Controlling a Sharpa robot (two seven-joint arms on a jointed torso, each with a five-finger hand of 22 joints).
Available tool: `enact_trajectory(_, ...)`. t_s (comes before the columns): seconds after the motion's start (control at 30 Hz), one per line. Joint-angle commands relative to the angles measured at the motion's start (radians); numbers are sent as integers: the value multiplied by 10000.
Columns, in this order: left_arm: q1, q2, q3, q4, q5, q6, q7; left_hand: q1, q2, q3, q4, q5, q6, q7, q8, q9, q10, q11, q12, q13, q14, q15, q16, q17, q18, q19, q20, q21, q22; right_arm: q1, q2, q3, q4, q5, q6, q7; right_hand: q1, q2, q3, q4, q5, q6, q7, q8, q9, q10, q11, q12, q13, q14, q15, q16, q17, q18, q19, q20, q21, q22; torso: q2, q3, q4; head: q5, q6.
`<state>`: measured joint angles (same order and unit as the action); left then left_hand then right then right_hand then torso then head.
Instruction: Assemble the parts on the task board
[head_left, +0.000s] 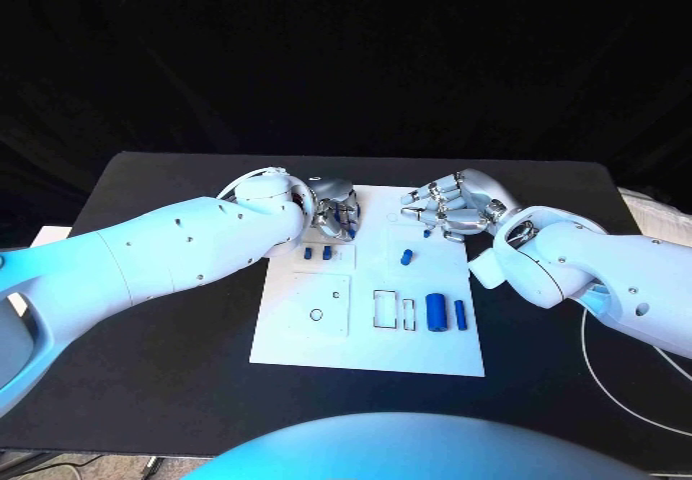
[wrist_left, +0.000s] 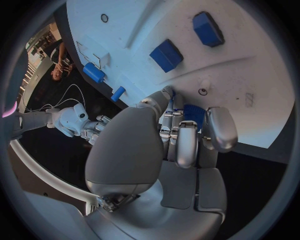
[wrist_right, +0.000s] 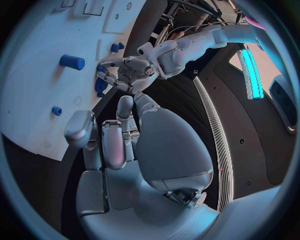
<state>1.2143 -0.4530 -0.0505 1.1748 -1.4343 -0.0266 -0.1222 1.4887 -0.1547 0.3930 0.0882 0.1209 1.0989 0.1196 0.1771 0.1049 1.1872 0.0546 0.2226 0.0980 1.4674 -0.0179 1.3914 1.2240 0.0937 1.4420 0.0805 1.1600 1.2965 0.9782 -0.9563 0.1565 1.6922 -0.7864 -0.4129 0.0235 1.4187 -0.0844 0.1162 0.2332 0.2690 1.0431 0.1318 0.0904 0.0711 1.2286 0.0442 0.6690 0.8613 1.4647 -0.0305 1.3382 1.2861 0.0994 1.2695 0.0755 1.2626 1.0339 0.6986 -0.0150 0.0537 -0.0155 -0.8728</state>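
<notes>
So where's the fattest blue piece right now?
In the head view the fat blue cylinder lies on the white board, near its right front edge, between a thin blue rod and a rectangular slot.

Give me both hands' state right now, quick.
Left hand: fingers curled on a blue part at the task board.
Right hand: curled, holding nothing.

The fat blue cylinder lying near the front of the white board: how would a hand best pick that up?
Probably from above, fingers closing across the round sides of the blue cylinder at mid-length. It lies flat on the task board, its long axis running away from the robot, with a thinner blue part close on one side, so little room there.
</notes>
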Motion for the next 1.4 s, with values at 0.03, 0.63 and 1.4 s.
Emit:
enact_trajectory(0.03,-93,-67,-53,11,215,-203,149,-86,97,98,-1,-60,127,-3,-25,12,156,-18,7,60,355,-78,35,-19,-74,79,-31,67,24,-8,12,0,11,-37,127,96,-66,63,20,-8,45,-51,-7,7,12,-53,-35,58,2,471,-17,-34,-4,112,-34,21,-35,-7,-21,3,8,12,2)
enact_trajectory(0.63,-11,-1267,360,1027,2516,-995,-93,-196,93,226,-100,-65,337,3,-41,16,370,-51,-90,76,349,-113,9,-119,-113,137,-65,269,186,-16,49,0,-83,-34,138,121,-66,63,20,-8,45,-51,-7,7,12,-53,-35,58,2,471,-17,-34,-4,112,-34,21,-35,-7,-21,-1,19,10,2)
enact_trajectory(1.4,13,-1896,371,1246,2082,-56,-475,-473,-31,199,-88,-87,396,-8,-124,-9,458,-47,-226,75,341,-108,-17,-204,-118,143,-68,284,219,-76,35,0,-91,-29,158,134,-76,70,19,-2,55,-50,-5,9,12,-55,-32,60,-1,472,-16,-36,-5,113,-36,20,-41,-14,-4,5,-1,106,2)
